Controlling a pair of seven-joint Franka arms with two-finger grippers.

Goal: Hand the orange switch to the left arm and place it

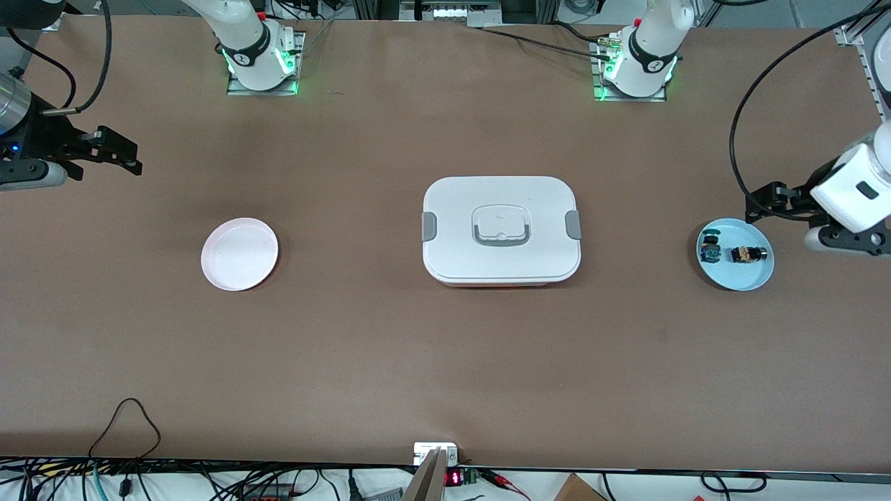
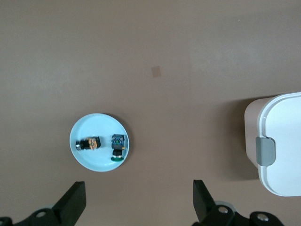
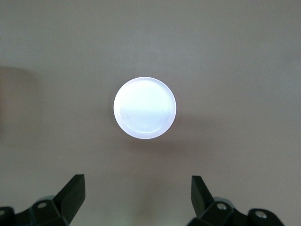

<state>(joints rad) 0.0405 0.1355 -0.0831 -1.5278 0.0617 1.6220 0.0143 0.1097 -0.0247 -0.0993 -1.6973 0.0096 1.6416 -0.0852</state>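
Resting on the blue plate (image 1: 748, 278) at frame right, the orange switch (image 1: 747, 255) is unheld; left gripper (image 1: 766, 202) and right gripper (image 1: 122, 154) are spread empty. The neighbouring black-and-blue part (image 1: 711, 250) could be grabbed instead.

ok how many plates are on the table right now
2: a pink plate toward the right arm's end, bare, and a blue plate toward the left arm's end, holding two small parts. None seem hidden.
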